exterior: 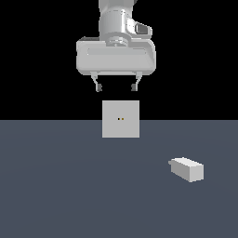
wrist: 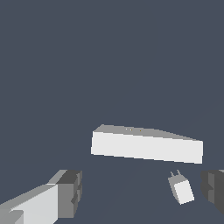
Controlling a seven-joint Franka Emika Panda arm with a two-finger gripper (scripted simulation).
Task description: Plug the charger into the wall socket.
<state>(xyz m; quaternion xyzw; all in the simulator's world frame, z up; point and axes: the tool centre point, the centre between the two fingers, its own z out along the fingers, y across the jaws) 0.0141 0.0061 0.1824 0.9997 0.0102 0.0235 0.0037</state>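
Gripper point(exterior: 116, 87) up high, fingers spread, nothing between them. Only upright obstacle: wall socket point(exterior: 121, 119), directly under it at 6 o'clock. Charger point(exterior: 187, 168) lies at 4 o'clock from the socket, well apart, open floor point(exterior: 56, 186) all round it. Socket's front face unobstructed, floor before it bare.

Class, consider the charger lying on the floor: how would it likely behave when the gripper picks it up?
The charger looks like a stiff, flat-sided block, so it probably won't roll or flop. Its small size suggests lightness. The open gripper should grip its flat faces, though smooth sides might slip.
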